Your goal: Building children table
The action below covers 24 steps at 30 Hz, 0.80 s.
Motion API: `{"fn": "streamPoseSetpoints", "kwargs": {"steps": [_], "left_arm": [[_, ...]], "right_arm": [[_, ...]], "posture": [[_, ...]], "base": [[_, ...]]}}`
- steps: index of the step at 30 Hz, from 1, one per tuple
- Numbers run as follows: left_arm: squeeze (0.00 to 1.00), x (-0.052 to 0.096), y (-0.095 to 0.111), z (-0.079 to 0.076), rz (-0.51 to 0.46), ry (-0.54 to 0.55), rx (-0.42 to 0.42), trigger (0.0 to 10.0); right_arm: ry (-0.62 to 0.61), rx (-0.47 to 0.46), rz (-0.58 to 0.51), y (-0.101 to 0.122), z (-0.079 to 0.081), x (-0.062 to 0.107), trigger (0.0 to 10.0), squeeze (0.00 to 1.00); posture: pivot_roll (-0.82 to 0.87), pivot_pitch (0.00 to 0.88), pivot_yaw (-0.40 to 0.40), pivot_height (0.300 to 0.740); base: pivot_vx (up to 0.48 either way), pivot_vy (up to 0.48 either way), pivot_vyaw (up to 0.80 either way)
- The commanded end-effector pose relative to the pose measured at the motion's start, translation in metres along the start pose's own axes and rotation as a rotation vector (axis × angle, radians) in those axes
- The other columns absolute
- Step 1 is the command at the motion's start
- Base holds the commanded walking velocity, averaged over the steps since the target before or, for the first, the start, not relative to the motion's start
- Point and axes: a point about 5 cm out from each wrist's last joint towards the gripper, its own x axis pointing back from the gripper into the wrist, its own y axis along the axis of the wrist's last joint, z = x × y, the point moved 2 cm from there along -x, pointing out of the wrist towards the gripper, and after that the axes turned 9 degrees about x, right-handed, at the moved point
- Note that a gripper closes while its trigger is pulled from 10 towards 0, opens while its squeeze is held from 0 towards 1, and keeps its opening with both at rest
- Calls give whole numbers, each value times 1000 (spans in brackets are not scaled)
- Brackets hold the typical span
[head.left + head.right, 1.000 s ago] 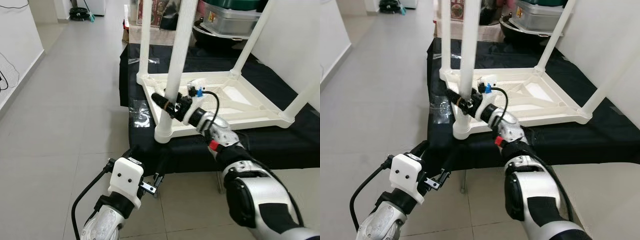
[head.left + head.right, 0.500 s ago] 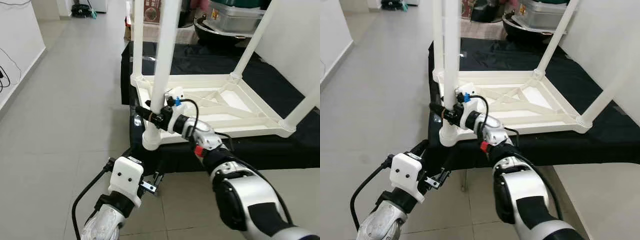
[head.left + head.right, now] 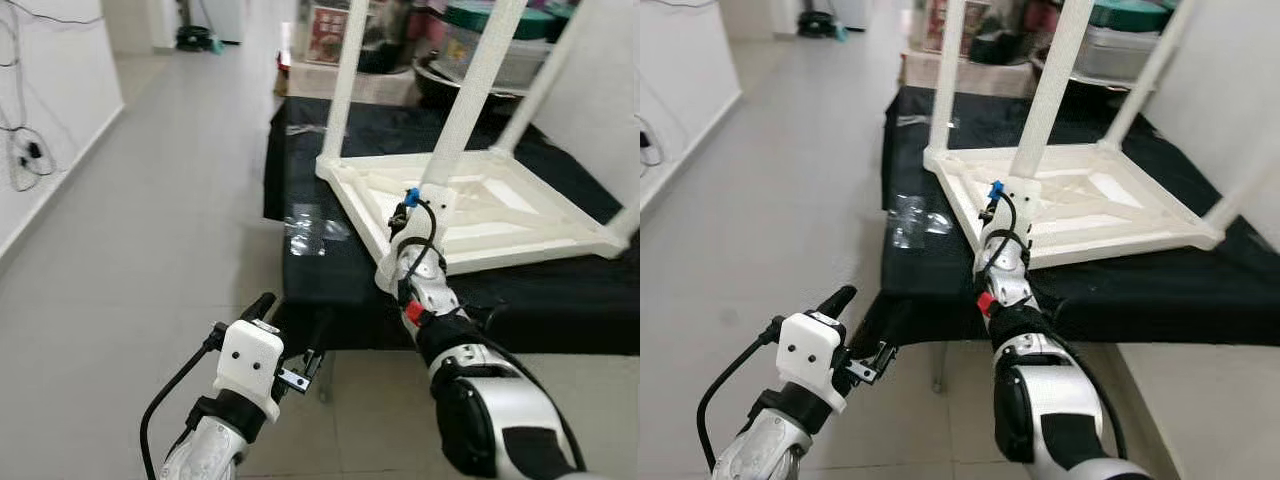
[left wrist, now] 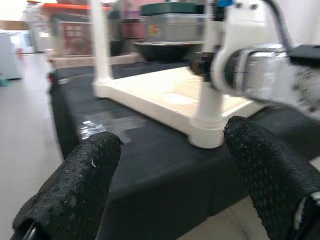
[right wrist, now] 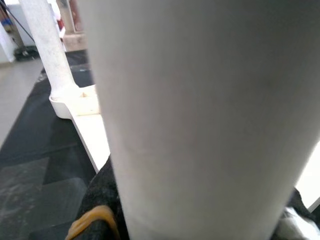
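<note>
The children's table [image 3: 500, 205] is lying upside down on a low worktop [image 3: 320, 250] draped in black cloth, and it looks pretty far along. Four white legs are seen standing up out of the corner sockets: the near-left leg [image 3: 470, 95], the far-left one [image 3: 343, 85], one going up at the far right [image 3: 552, 70] and one cut off at the right edge [image 3: 1252, 180]. Whether each is pushed fully home can't be judged from here. What's probably left is a last seating check on that near-left corner and then flipping the whole thing upright.

The right gripper [image 3: 412, 215] is reached in at the base of the near-left leg, right by its socket. In the right wrist view the leg [image 5: 200, 120] is pressed up close against the camera, so a grip on it seems likely, but the jaws are hidden and it can't be told whether they're clamped. The left gripper [image 4: 170, 175] is hanging low in front of the worktop, jaws spread wide with nothing between them.

Containers: a clear lidded storage bin [image 3: 480, 45] and a dark round pan [image 3: 440, 85] are parked behind the table at the far side. Contents can't be made out.
</note>
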Motion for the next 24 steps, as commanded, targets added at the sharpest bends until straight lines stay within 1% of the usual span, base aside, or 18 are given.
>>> {"fn": "streamPoseSetpoints", "kwargs": {"steps": [1, 2, 3, 6, 7, 8, 9, 10, 11, 13, 15, 16, 17, 18, 20, 22, 23, 24], "left_arm": [[0, 1, -3, -2, 11, -8, 2, 10000], [0, 1, -3, -2, 11, -8, 2, 10000], [0, 1, -3, -2, 11, -9, 2, 10000], [0, 1, -3, -2, 12, -8, 3, 10000], [0, 1, -4, -2, 13, -7, 3, 10000], [0, 1, -4, -2, 13, -6, 2, 10000], [0, 1, -4, -2, 13, -6, 2, 10000], [0, 0, -4, -2, 12, -5, 3, 10000], [0, 0, -4, -2, 11, -5, 3, 10000], [0, 0, -4, -2, 11, -5, 3, 10000], [0, 0, -4, -2, 12, -6, 4, 10000], [0, 0, -4, -2, 12, -6, 4, 10000], [0, -1, -4, -2, 13, -6, 4, 10000], [0, -1, -4, -2, 13, -6, 4, 10000], [0, -1, -4, -2, 14, -7, 2, 10000], [0, -1, -4, -2, 14, -7, 2, 10000], [0, -1, -4, -2, 14, -6, 1, 10000], [0, -1, -4, -2, 14, -6, 1, 10000]], "right_arm": [[104, -3, -64, 3, 16, 5, 10000, 0], [104, -3, -64, 3, 16, 5, 10000, 0], [162, -3, -101, 8, 21, 6, 10000, 1000], [201, 12, -146, 14, 25, 7, 10000, 1000], [248, 56, -200, 22, 23, 5, 10000, 1000], [329, 40, -197, 26, 22, 2, 10000, 0], [329, 40, -197, 26, 22, 2, 10000, 0], [367, 37, -195, 29, 17, -2, 10000, 0], [469, 1, -189, 33, 14, -5, 10000, 0], [469, 1, -189, 33, 14, -5, 10000, 0], [745, -44, -168, 37, 18, 0, 10000, 0], [745, -44, -168, 37, 18, 0, 10000, 0], [917, -48, -147, 33, 23, 9, 10000, 0], [917, -48, -147, 33, 23, 9, 10000, 0], [1161, -38, -108, 23, 33, 25, 10000, 0], [1161, -38, -108, 23, 33, 25, 10000, 0], [1242, -26, -93, 18, 37, 32, 10000, 0], [1242, -26, -93, 18, 37, 32, 10000, 0]], "posture": [[101, 69, -120, 740], [101, 69, -120, 740], [101, 67, -121, 740], [101, 67, -121, 740], [101, 66, -123, 740], [106, 67, -123, 740], [106, 67, -123, 740], [107, 68, -124, 740], [105, 70, -124, 740], [105, 70, -124, 740], [98, 72, -122, 740], [98, 72, -122, 740], [99, 76, -125, 740], [99, 76, -125, 740], [102, 77, -127, 740], [102, 77, -127, 740], [107, 79, -127, 740], [107, 79, -127, 740]], "base": [[0, 0, 0], [0, 0, 0], [0, 0, 0], [0, 0, 0], [0, 0, 0], [0, 0, 0], [0, 0, 0], [0, 0, 0], [0, 0, 0], [0, 0, 0], [0, 0, 0], [0, 0, 0], [0, 0, 0], [0, 0, 0], [0, 0, 0], [0, 0, 0], [0, 0, 0], [0, 0, 0]]}}
